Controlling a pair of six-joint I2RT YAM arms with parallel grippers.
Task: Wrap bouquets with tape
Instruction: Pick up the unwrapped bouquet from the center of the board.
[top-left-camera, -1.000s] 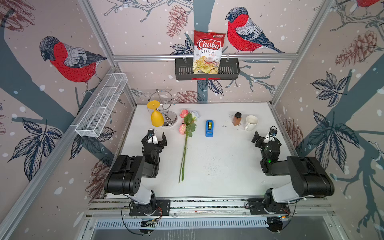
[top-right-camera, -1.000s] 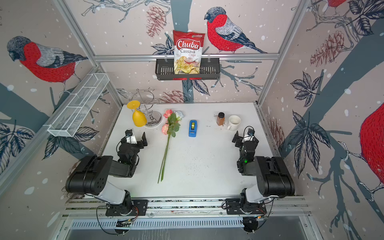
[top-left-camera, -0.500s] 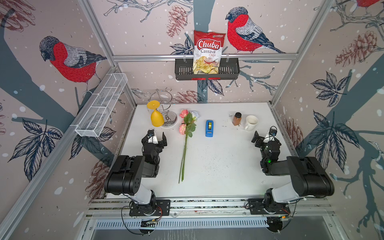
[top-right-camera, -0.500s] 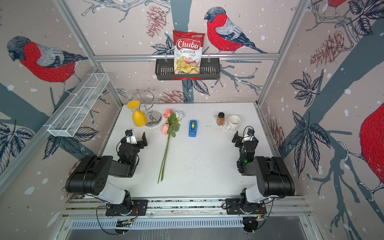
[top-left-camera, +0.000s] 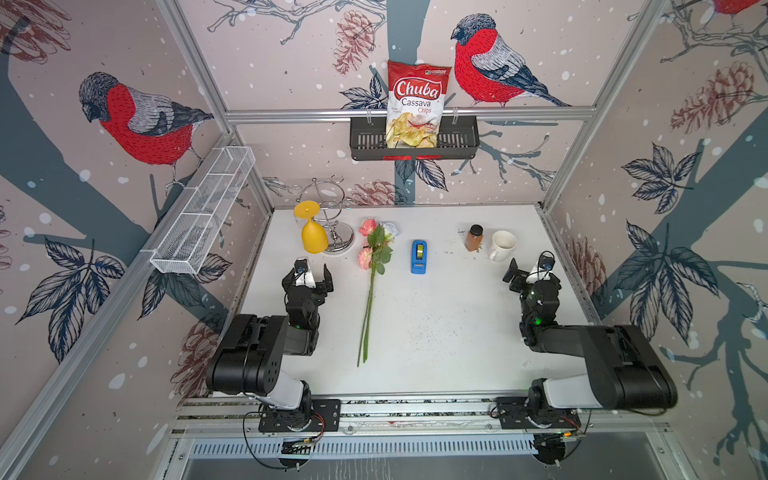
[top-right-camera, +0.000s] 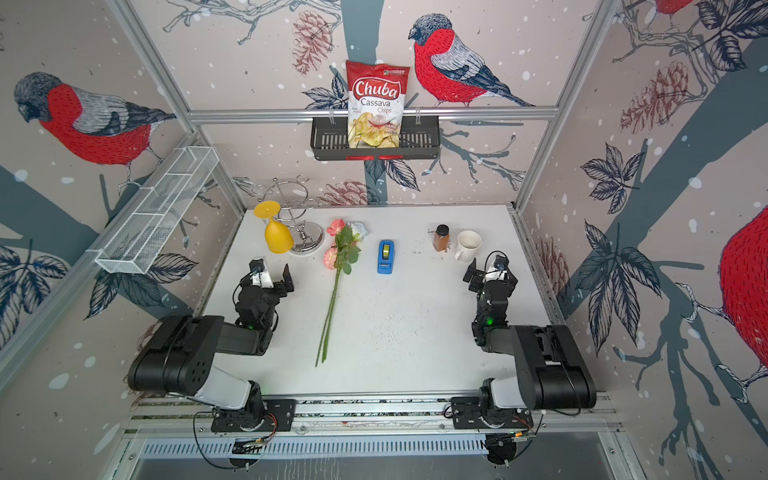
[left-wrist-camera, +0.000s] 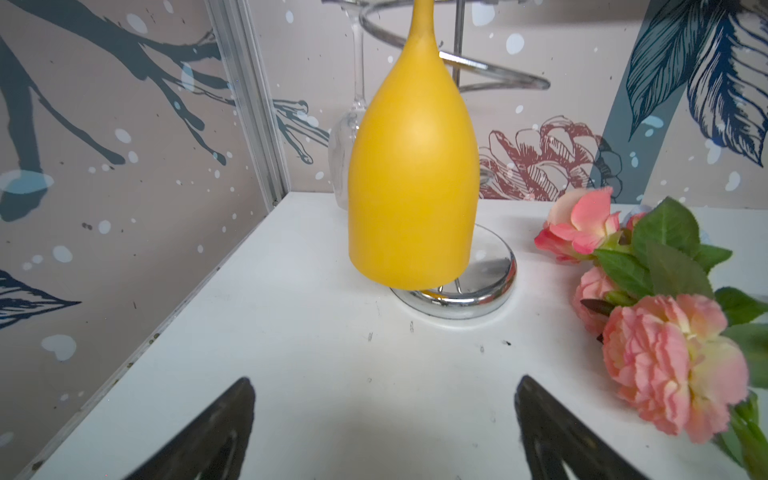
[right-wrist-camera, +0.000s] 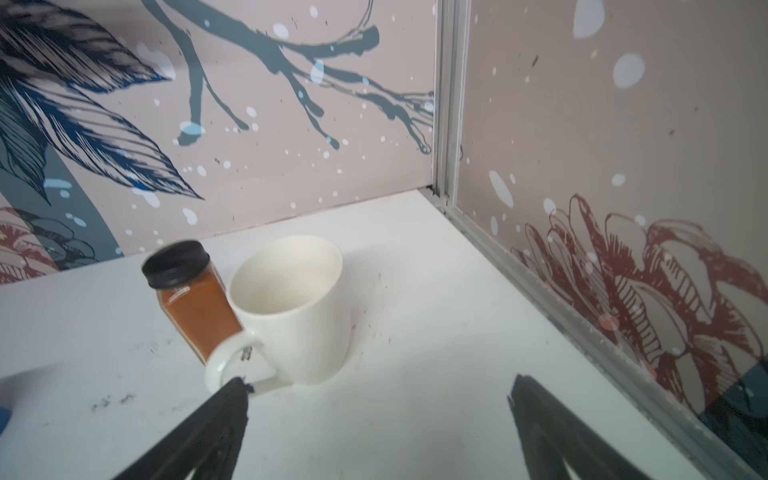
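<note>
Bouquet lies flat on white table, roughly mid-table and closer to the L arm. Long axis runs front-to-back: blooms point to the back wall, stem ends to the front edge. It's slightly skewed, w/ stem ends drifting toward the L side. Pink blooms + leaves also show at the edge of the L wrist view.

Tape dispenser, blue, sits just R of the blooms, not touching them. Its long axis is also front-to-back, w/ the roll in the far half.

L gripper: fingers wide apart, nothing btwn them, well above the table beside the stems. It faces the yellow upside-down glass on the chrome rack.

R gripper: fingers wide apart, nothing held, near the white mug and the brown spice jar. One fingertip overlaps the mug handle in the R wrist view; can't tell if they touch.
</note>
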